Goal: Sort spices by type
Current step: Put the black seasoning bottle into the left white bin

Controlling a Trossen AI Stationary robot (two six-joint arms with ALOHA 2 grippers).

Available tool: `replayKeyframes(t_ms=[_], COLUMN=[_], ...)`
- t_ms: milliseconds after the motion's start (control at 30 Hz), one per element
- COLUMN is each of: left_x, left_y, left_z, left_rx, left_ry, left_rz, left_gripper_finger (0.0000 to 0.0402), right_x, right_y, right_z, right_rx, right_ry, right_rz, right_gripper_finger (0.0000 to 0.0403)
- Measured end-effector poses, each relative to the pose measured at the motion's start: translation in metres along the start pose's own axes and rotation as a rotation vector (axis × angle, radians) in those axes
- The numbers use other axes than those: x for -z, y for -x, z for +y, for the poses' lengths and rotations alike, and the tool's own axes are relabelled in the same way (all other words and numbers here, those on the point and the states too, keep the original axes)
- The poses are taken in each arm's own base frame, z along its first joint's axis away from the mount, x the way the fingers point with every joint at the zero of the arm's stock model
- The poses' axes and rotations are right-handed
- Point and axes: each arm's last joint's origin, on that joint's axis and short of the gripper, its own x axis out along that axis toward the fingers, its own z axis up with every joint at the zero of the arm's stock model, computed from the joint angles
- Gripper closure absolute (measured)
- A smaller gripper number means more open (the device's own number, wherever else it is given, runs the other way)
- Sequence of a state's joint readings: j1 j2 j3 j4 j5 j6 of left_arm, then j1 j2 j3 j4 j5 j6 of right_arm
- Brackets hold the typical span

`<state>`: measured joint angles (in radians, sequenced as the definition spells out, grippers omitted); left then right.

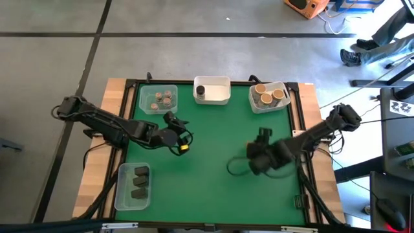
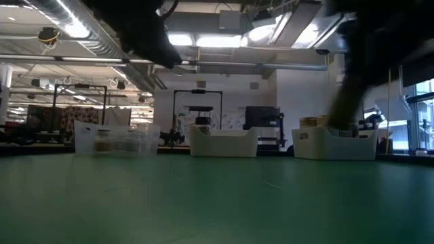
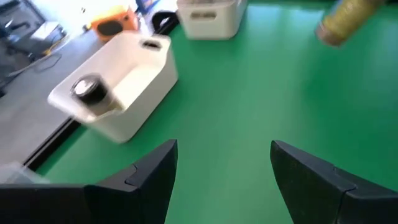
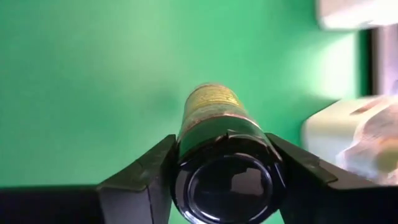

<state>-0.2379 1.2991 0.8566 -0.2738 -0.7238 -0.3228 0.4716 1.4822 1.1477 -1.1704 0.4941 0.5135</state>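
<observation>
My right gripper [image 1: 262,154] hangs over the green mat's right half, shut on a small spice jar [image 4: 211,106] with a yellow-green body and a black lid. My left gripper [image 3: 224,152] is open over the mat's left half [image 1: 176,131], with nothing between its fingers. Ahead of it stands a white tub [image 3: 134,81] holding one dark cylinder jar [image 3: 87,90]. A blurred yellowish jar [image 3: 348,18] shows farther off in the left wrist view; it looks like the one my right gripper holds. My right gripper pinches the jar between its two fingers [image 4: 146,171], on opposite sides of the black lid end [image 4: 186,149]. The fingers slant down from above and lie along the jar, whose yellow-green body sticks out past the fingertips. Under the jar shows only mat.
Along the far edge stand a clear tub [image 1: 157,99] with grey-brown-lidded jars, the white tub [image 1: 212,90] and another white tub [image 1: 268,96] with tan-lidded jars. A clear tub [image 1: 132,188] with dark blocky containers sits near left. A person's legs [image 1: 381,35] show beyond the far right corner.
</observation>
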Motion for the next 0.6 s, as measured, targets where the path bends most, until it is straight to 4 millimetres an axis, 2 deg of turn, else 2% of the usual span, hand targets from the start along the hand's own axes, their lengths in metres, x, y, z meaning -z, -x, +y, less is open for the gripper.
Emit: replayKeyframes(t_ms=[333, 600], left_x=[0.028, 0.055], left_y=[-0.008, -0.016], left_z=[0.003, 0.005], left_rx=[-0.055, -0.051], left_ry=[0.019, 0.13], left_rz=[0.035, 0.017], left_gripper_finger=[0.016, 0.016], right_x=[-0.052, -0.074], right_y=[-0.044, -0.068], right_z=[-0.085, -0.166], right_rx=[0.132, 0.208], right_ry=[-0.01, -0.073], right_rz=[-0.132, -0.312], right_gripper_finger=[0.0194, 0.0193])
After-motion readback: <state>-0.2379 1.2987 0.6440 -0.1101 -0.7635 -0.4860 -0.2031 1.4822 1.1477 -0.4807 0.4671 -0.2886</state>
